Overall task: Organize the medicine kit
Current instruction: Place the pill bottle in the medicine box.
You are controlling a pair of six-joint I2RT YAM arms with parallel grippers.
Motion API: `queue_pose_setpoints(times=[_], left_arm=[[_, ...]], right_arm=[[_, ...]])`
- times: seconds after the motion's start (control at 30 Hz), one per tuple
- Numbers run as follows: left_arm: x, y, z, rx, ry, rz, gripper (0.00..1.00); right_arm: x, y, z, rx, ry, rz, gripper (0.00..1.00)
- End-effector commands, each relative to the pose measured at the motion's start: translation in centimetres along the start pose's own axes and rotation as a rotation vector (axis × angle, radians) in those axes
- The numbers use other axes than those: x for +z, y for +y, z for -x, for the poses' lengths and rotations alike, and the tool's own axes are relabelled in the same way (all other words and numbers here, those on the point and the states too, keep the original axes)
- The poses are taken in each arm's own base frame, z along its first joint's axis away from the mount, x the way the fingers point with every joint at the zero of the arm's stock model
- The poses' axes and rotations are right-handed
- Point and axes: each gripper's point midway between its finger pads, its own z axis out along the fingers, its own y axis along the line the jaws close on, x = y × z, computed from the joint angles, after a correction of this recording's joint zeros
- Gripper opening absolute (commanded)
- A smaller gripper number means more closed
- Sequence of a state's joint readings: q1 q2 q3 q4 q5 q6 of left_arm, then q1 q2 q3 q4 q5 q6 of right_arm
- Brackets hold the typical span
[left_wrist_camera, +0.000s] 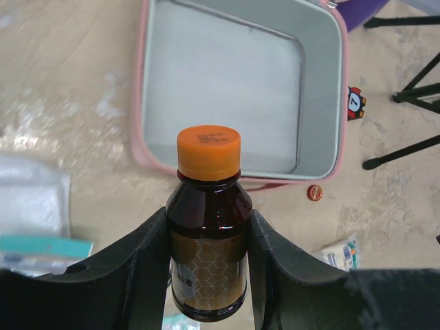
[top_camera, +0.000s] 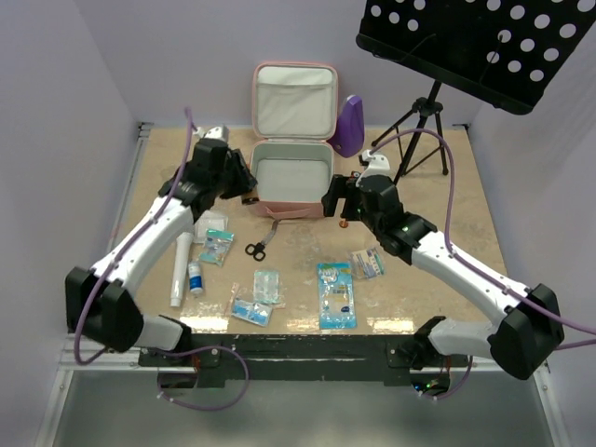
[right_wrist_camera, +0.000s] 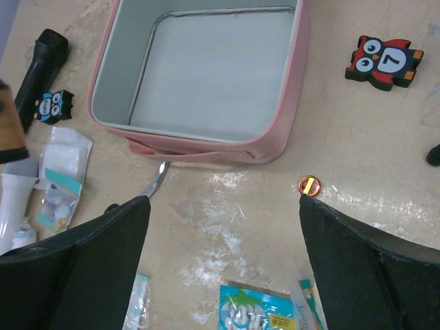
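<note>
The tan, speckled surface (top_camera: 298, 250) carries an open pink case (top_camera: 291, 203) at the back, with a purple object (top_camera: 350, 128) just beside its lid. In front lie scissors (top_camera: 258, 247), a white tube (top_camera: 177, 270), a small bottle (top_camera: 195, 277), clear packets (top_camera: 266, 285) and a blue packet (top_camera: 336, 294). An owl tile (right_wrist_camera: 385, 62) and a red disc (right_wrist_camera: 309, 185) lie right of the case.

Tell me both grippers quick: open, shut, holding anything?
Left gripper: closed on the bottle.
Right gripper: open, holding nothing.
</note>
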State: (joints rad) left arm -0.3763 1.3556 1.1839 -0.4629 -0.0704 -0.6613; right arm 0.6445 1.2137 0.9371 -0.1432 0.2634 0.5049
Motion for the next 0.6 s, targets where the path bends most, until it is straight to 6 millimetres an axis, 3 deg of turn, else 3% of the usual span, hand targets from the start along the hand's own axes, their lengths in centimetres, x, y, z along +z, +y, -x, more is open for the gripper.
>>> queue_pose_setpoints(times=[0.0,0.1,0.23,0.3,0.43,0.57], left_arm=[[3.1,-6.2,3.4,0.157,-0.039,-0.22,0.0],[6.4,-7.8,3.9,0.191,-0.001,-0.241,0.0],[11.2,-9.6,2.7,0.245,0.067,-0.264,0.0],[12.9,-10.8,3.4,0.276,0.053,-0.28,0.0],[16.6,-11.1,2.9,0.303,0.086,-0.27,0.0],[18.9,-11.5,1.8,0.3,0.115,-0.29,0.0]], right_arm=[[0.4,0.6,2.2,0.037,-0.049,-0.024,0.94],[0.2,0.5,2.3,0.039,-0.057,-0.025,0.94],[-0.1,-0.2,1.7,0.022,-0.046,-0.046,0.94],[-0.2,-0.4,1.6,0.018,-0.045,-0.05,0.94],[-0.7,-0.7,1.7,0.014,-0.043,-0.059,0.94],[-1.5,-0.9,2.1,0.017,-0.062,-0.063,0.94]])
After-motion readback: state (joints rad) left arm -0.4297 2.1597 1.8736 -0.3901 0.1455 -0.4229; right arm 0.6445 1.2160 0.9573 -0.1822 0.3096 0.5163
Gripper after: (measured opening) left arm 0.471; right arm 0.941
